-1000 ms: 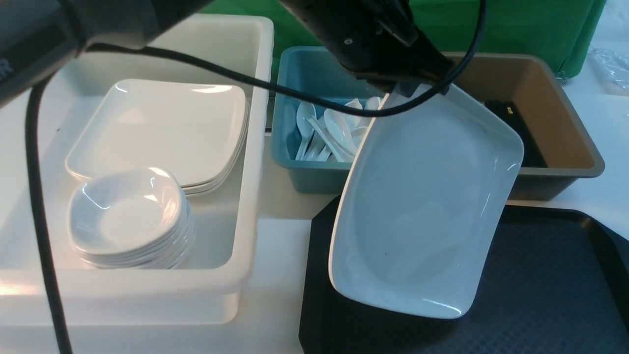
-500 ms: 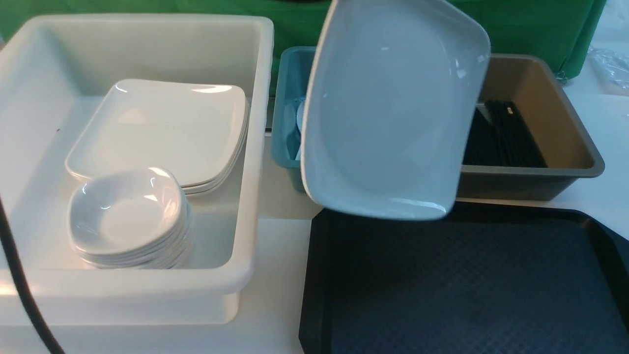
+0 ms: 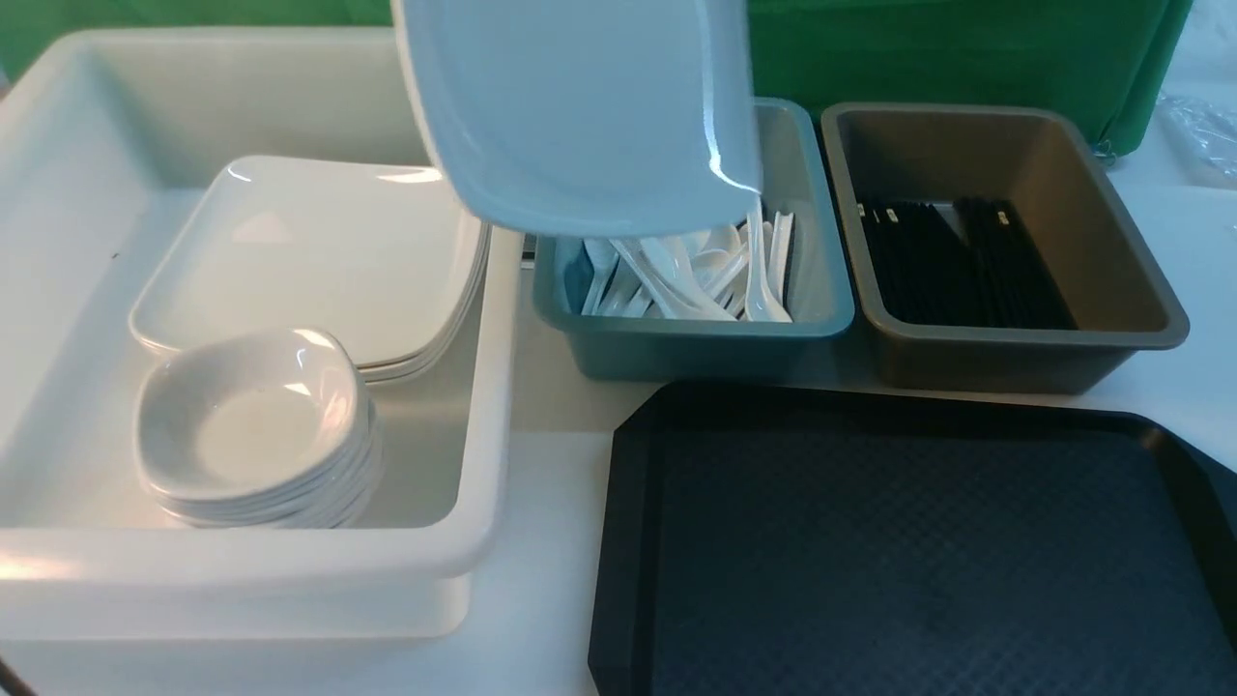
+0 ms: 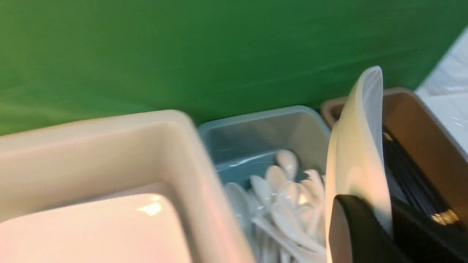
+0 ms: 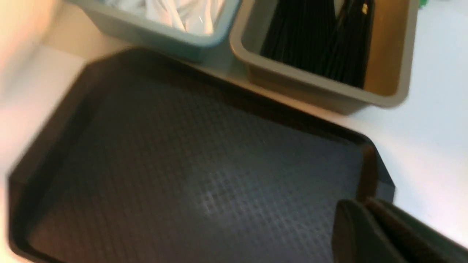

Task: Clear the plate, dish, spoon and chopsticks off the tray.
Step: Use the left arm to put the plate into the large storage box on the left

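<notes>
The plate [image 3: 580, 116] shows white, the tray [image 3: 918, 561] black (diamond-patterned), the backdrop [image 3: 966, 48] green.

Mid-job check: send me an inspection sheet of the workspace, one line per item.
Surface: white table, bare where it shows.
Job's things: plate held aloft and tilted, off the tray; nothing on the tray's visible part; spoons in the teal bin; chopsticks in the brown bin.
Clutter: stacked plates and stacked small bowls in the white bin.
Grippers: left pincer shut on the plate's rim; right pincer shut, empty, by the tray.
Cables: nothing seen.
Surroundings: green backdrop.
</notes>
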Tool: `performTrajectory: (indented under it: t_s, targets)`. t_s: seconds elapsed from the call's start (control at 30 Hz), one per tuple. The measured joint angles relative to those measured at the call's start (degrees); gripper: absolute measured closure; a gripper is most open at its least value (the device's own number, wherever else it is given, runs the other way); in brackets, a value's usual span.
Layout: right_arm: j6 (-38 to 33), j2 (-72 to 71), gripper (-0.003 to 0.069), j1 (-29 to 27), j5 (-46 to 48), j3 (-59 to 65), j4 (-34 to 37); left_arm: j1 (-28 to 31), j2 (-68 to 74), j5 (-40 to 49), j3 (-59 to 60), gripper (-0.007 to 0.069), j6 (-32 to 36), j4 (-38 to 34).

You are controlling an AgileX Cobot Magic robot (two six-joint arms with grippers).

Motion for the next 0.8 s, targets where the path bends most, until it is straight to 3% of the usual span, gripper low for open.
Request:
performTrajectory:
  t_s: [0.13,0.23,0.37,0.63,0.8]
  targets:
    - [-3.40,0.12,0.0584,0.00,-4.83,0.00,5.46,5.26,-0.21,1.61,0.00,0.0601,0.00,-1.26]
    - [-11.59,2.92,0.0584,0.00,-8.62,-0.45,15.88,11.02,-0.38,1.96,0.00,0.0601,0.00,-2.63]
    - [-17.75,7.84,0.0583,0.00,-8.74,-3.46,22.59,16.49,-0.42,1.11,0.00,0.0599,0.06,-5.26]
    - [-20.22,18.37,0.0582,0.21,-5.70,-16.33,26.23,25.50,-0.80,-1.55,2.79,0.0599,1.94,-11.44]
    - [-20.69,23.42,0.0621,5.72,-5.10,-22.01,26.23,28.75,-0.91,-3.11,10.23,0.0599,5.20,-17.02]
